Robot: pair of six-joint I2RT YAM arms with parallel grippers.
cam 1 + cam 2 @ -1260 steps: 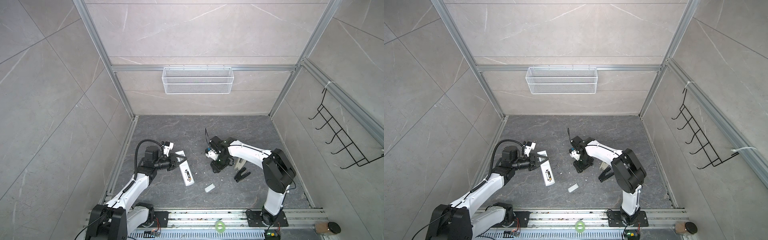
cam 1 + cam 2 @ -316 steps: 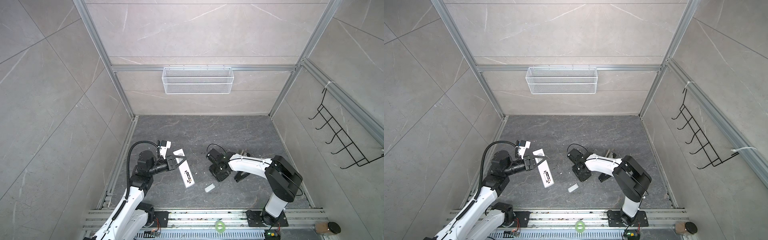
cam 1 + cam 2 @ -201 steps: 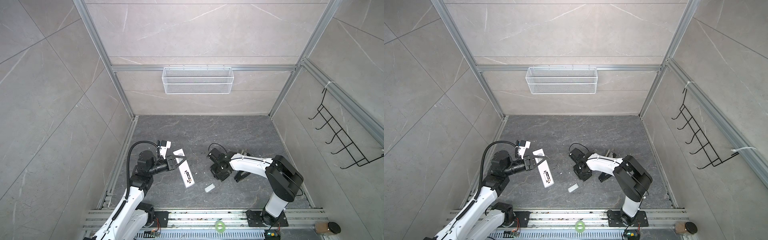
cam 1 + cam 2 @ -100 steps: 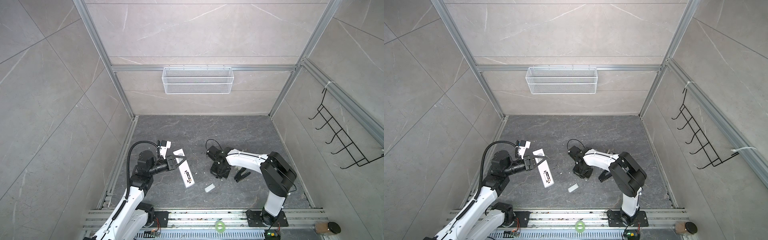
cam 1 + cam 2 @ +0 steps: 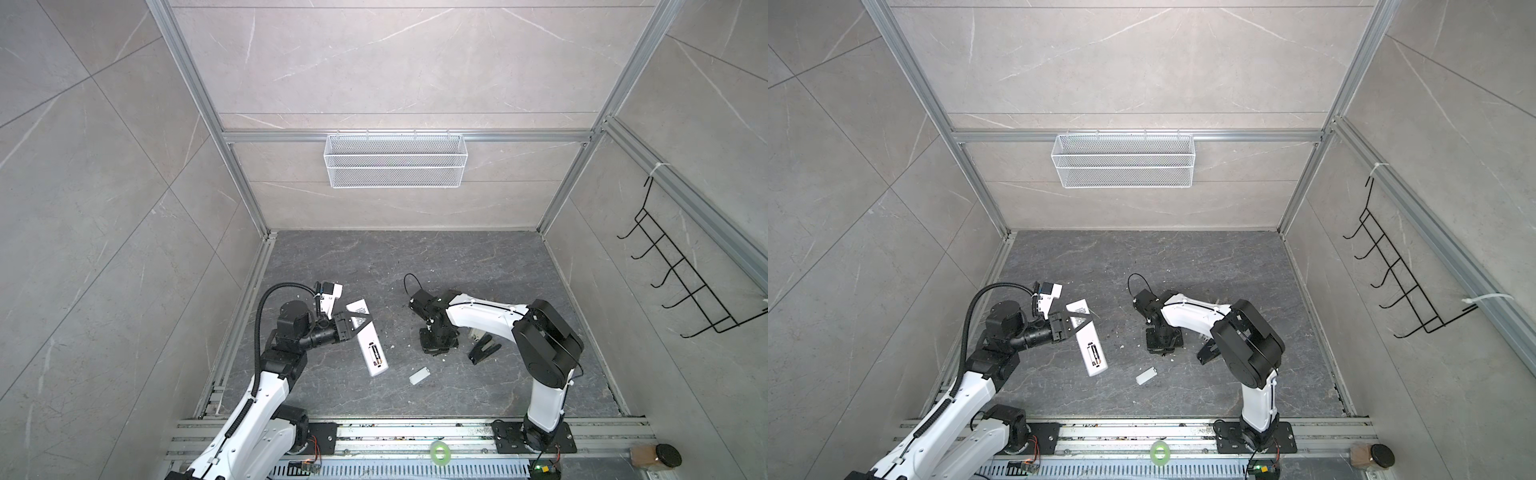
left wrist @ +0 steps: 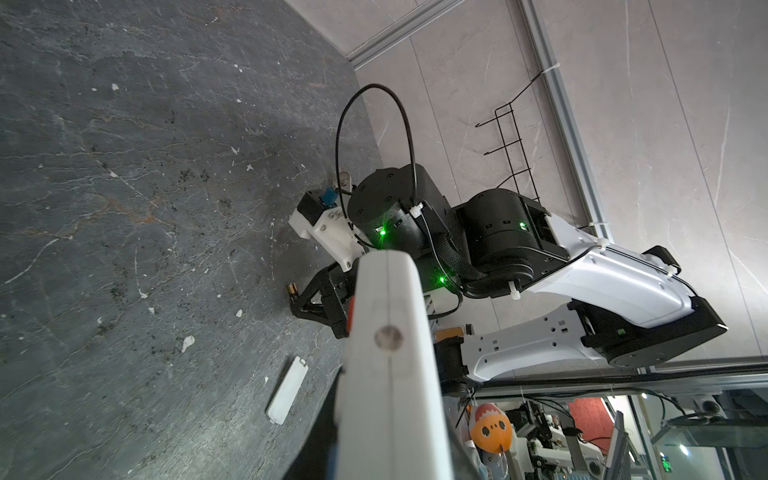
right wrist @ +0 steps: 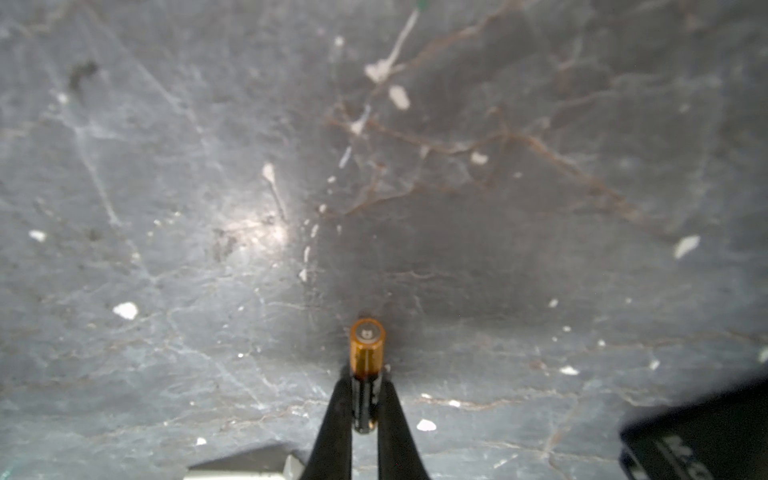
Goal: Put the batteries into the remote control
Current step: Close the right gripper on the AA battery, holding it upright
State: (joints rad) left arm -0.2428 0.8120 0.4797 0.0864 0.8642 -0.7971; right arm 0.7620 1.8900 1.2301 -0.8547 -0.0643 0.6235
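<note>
- The right gripper [image 7: 365, 377] has pinched in tight on a battery [image 7: 366, 353]. It grips the dark part of the body, and the gold end pokes out past the fingertips.
- That battery is low over the dark floor [image 5: 374, 270], right of the remote. The wrist view doesn't show whether it has lifted off yet.
- Handling guess: it's small, hard and light, but round and smooth, so it could roll or swivel between flat fingers. A mid-body hold like this one looks sensible because it leaves an end free to go in first.
- The left gripper [image 5: 356, 324] is clamped across the remote control [image 5: 371, 345] near its labelled end. It holds the remote at a slant with the open bay facing up.
- The remote is a stiff plastic bar, light enough to hold by one end, though pushing at the far end may lever it.
- What looks like a second battery [image 5: 375, 354] is already in the bay, but it's too small to be sure.
- The loose cover [image 5: 419, 375] lies flat on the floor, between the remote and the right arm's base.
- Compared with about six seconds ago, the right wrist has come nearer and lower, down to the floor.
- The left arm has shifted its posture too, but the remote and cover look unmoved.
</note>
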